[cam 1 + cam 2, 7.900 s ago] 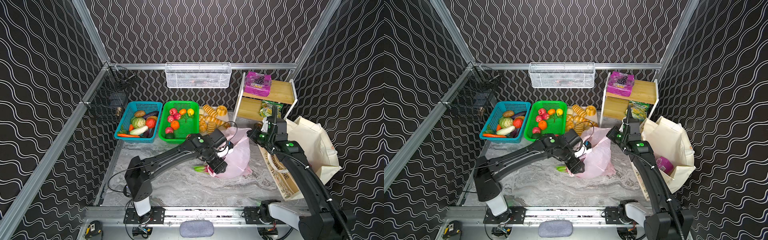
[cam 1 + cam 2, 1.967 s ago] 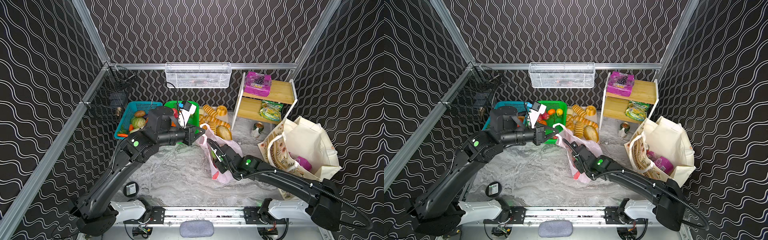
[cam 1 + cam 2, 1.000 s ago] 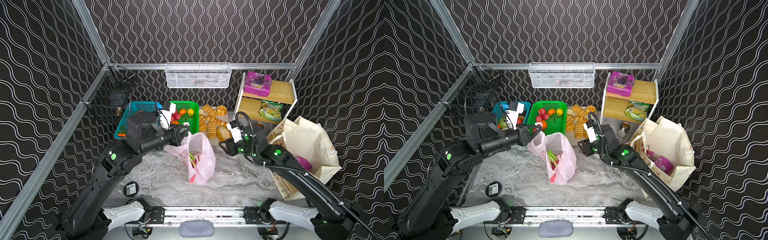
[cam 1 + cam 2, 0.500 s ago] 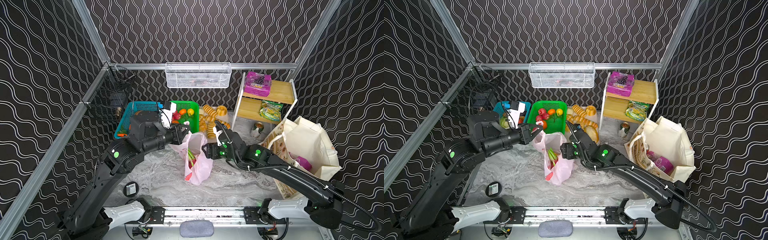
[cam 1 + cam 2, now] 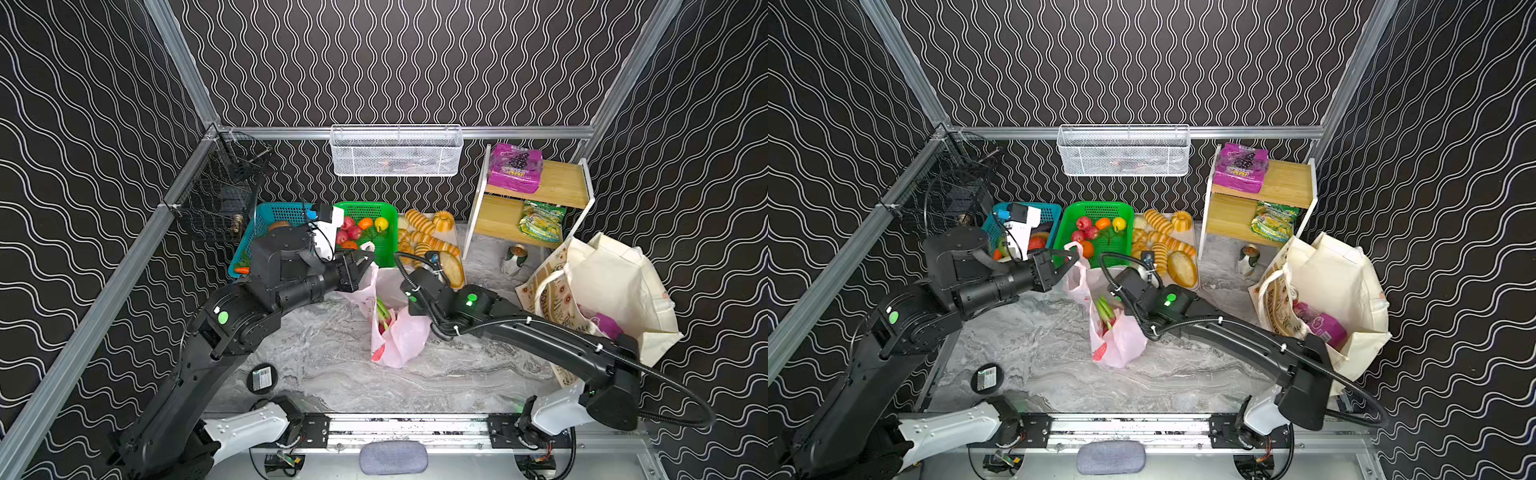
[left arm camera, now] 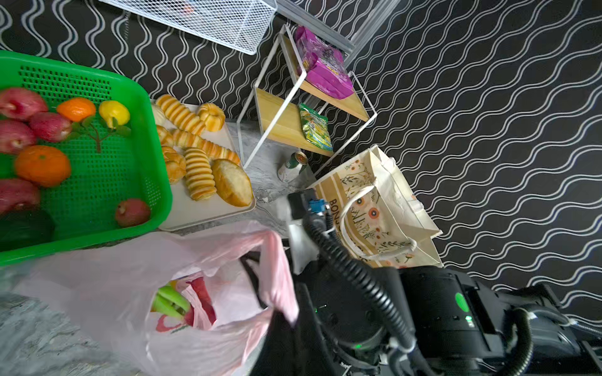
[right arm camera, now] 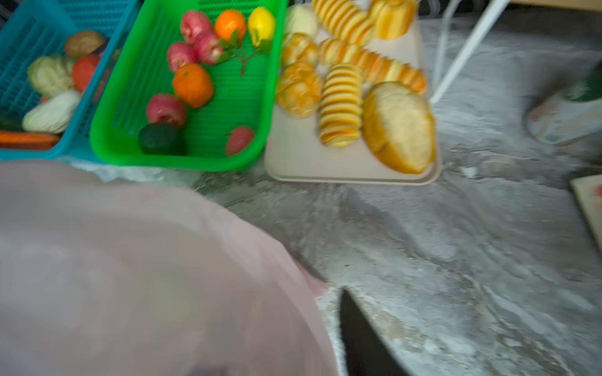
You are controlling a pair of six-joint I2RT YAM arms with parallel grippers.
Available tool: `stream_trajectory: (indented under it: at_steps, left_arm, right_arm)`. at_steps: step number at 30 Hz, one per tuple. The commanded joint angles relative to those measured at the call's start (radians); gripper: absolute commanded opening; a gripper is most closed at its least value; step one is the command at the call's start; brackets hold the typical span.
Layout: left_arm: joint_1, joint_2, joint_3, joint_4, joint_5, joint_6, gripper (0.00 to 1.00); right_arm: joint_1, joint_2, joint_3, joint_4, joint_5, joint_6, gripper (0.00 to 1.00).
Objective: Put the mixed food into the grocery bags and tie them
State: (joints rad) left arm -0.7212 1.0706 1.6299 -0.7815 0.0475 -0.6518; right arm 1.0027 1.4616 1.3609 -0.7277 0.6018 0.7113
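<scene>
Plastic, thin and translucent: the pink plastic bag (image 5: 399,340) at the middle of the surface (image 5: 457,374), held up by its top, bottom seemingly resting there, mouth pulled wide. Printed with red fruit; clear enough to show the dragon fruit (image 6: 176,302) inside, green tips up. Pinched at the left handle by the left gripper (image 5: 1065,259), pads pressed together on the loop, same as a second before. Reached meanwhile at the opposite rim by the right gripper (image 5: 1116,294), brought across from well to the right; one finger seemingly inside the mouth, but still closing, not clamped yet. Judged close to both handles gathered for the knot. Farther back, at the right edge, the cream tote (image 5: 611,286) left untied; at the far right corner, the purple packet (image 5: 515,166) unpacked on the shelf (image 5: 557,183).
</scene>
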Motion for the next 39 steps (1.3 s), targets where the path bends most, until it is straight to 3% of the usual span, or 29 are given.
stream_trajectory:
  at_steps: [1, 4, 7, 10, 13, 16, 20, 23, 25, 27, 28, 30, 31, 32, 34, 36, 39]
  left_arm:
    - [0.000, -0.011, 0.008, -0.047, -0.123, 0.012, 0.00]
    - [0.000, -0.009, 0.022, -0.083, -0.141, 0.031, 0.00]
    - [0.000, -0.003, 0.032, -0.087, -0.069, 0.058, 0.00]
    - [0.000, 0.012, 0.058, -0.102, 0.029, 0.072, 0.00]
    - [0.000, 0.036, 0.111, -0.165, 0.061, 0.078, 0.00]
    - [0.000, 0.045, 0.150, -0.242, -0.004, 0.062, 0.00]
    - [0.000, 0.031, 0.171, -0.241, 0.020, 0.045, 0.00]
    - [0.000, 0.035, 0.197, -0.243, 0.067, 0.045, 0.00]
    - [0.000, 0.046, 0.204, -0.276, 0.086, 0.044, 0.00]
    - [0.000, 0.067, 0.196, -0.292, 0.118, 0.046, 0.00]
    - [0.000, 0.077, 0.180, -0.289, 0.138, 0.048, 0.00]
    - [0.000, 0.092, 0.136, -0.281, 0.138, 0.045, 0.00]
    - [0.000, 0.099, 0.116, -0.278, 0.111, 0.034, 0.00]
    - [0.000, 0.104, 0.087, -0.260, 0.083, 0.019, 0.00]
    - [0.000, 0.100, 0.023, -0.190, 0.060, -0.004, 0.00]
    - [0.002, 0.104, 0.004, -0.164, 0.012, -0.009, 0.00]
    - [0.002, 0.121, 0.018, -0.169, -0.028, 0.006, 0.00]
  right_arm:
    - [-0.057, -0.076, -0.033, 0.038, -0.044, -0.144, 0.15]
    - [-0.192, -0.126, -0.053, 0.047, -0.312, -0.311, 0.02]
    - [-0.359, -0.151, -0.065, 0.065, -0.695, -0.515, 0.00]
    - [-0.451, -0.140, -0.001, 0.029, -1.012, -0.716, 0.00]
    - [-0.471, -0.120, 0.085, -0.016, -1.319, -0.895, 0.00]
    - [-0.474, -0.086, 0.185, -0.079, -1.593, -1.014, 0.00]
    - [-0.506, -0.031, 0.295, -0.223, -1.789, -1.159, 0.00]
    - [-0.549, 0.000, 0.277, -0.230, -1.766, -1.147, 0.00]
    - [-0.556, 0.027, 0.227, -0.142, -1.585, -1.018, 0.00]
    - [-0.561, 0.078, 0.192, -0.113, -1.456, -0.965, 0.00]
    - [-0.561, 0.116, 0.183, -0.101, -1.391, -0.938, 0.10]
    - [-0.561, 0.203, 0.201, -0.087, -1.238, -0.861, 0.16]
    - [-0.561, 0.242, 0.228, -0.102, -1.165, -0.842, 0.30]
    - [-0.561, 0.290, 0.278, -0.137, -1.083, -0.815, 0.32]
    - [-0.561, 0.326, 0.359, -0.203, -1.040, -0.820, 0.34]
    - [-0.561, 0.287, 0.404, -0.205, -0.976, -0.803, 0.43]
    - [-0.561, 0.109, 0.299, -0.052, -0.910, -0.828, 0.49]
